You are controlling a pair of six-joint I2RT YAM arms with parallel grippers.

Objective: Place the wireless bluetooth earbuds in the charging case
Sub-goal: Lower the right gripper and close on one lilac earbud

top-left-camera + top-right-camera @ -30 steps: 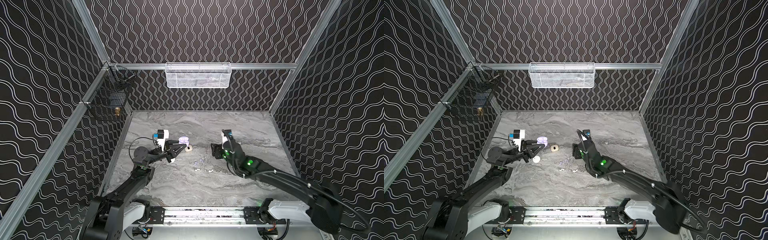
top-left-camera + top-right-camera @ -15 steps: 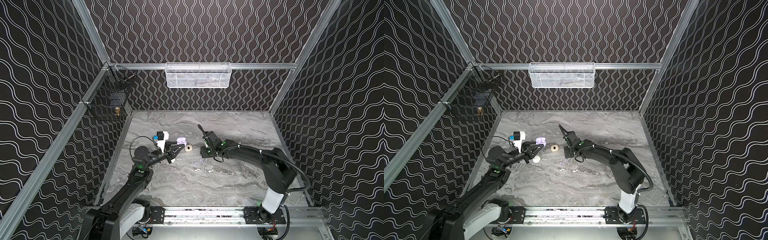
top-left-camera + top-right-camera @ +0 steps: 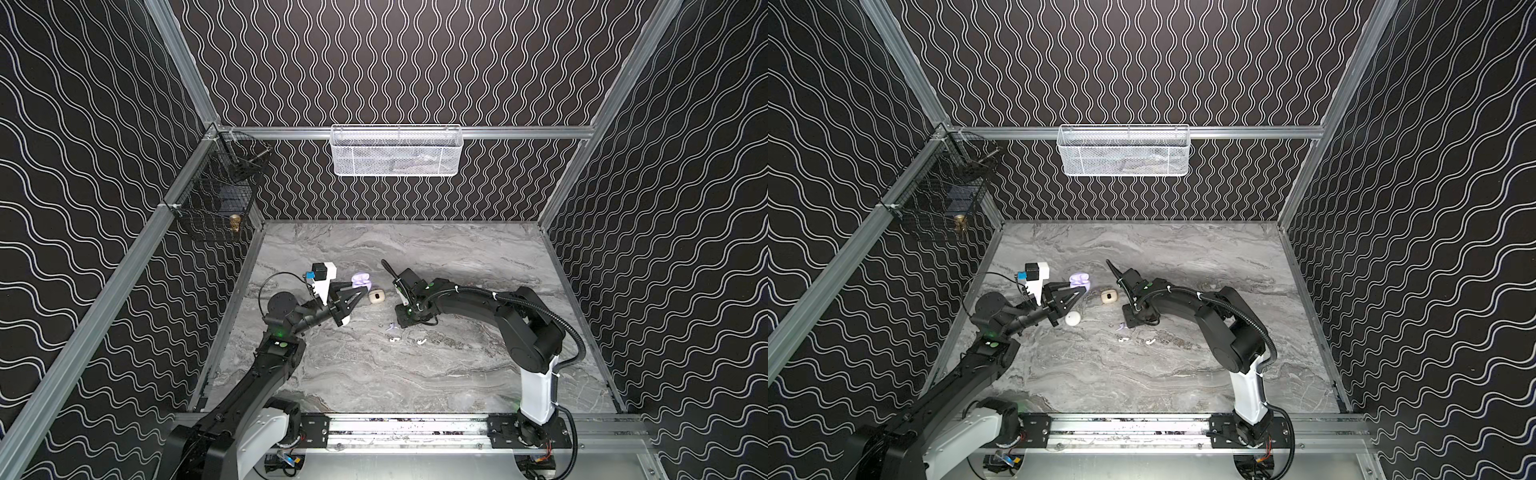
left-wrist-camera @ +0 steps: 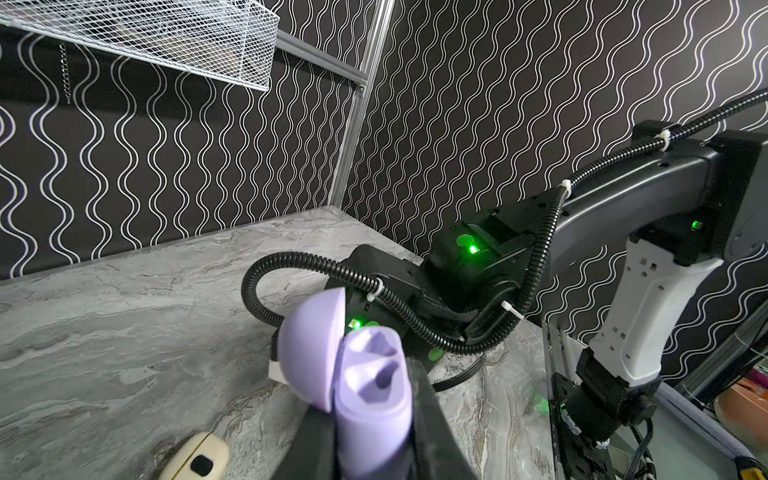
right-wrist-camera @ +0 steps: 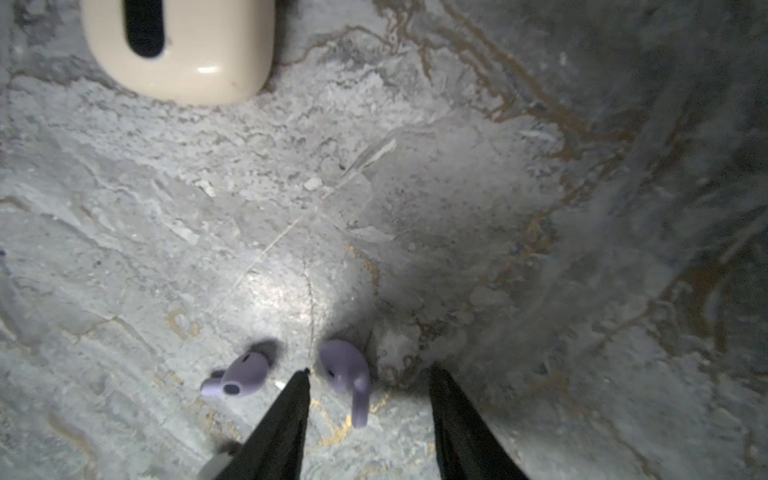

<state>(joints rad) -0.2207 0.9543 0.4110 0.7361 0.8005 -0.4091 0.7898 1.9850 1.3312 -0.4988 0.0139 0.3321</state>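
Observation:
My left gripper (image 4: pixel 370 449) is shut on a lavender charging case (image 4: pixel 370 390), held above the table with its lid open and its wells empty; both top views show the case (image 3: pixel 360 278) (image 3: pixel 1079 278). The right gripper (image 5: pixel 368 372) points down at the table and is open. One lavender earbud (image 5: pixel 347 370) lies between its fingers, close to one fingertip. A second lavender earbud (image 5: pixel 241 376) lies just outside that finger. Two white earbuds (image 3: pixel 394 339) (image 3: pixel 422 341) lie a little nearer the front.
A beige case (image 3: pixel 376 296) (image 5: pixel 178 50) sits shut on the marble table between the two grippers. A white round case (image 3: pixel 1072 318) lies below the left gripper. A white mesh basket (image 3: pixel 395 151) hangs on the back wall and a black wire basket (image 3: pixel 216 195) on the left wall.
The right arm has swung in and lowered its gripper over the lavender earbuds, and its jaws have narrowed. The left gripper still holds the lavender case in nearly the same place.

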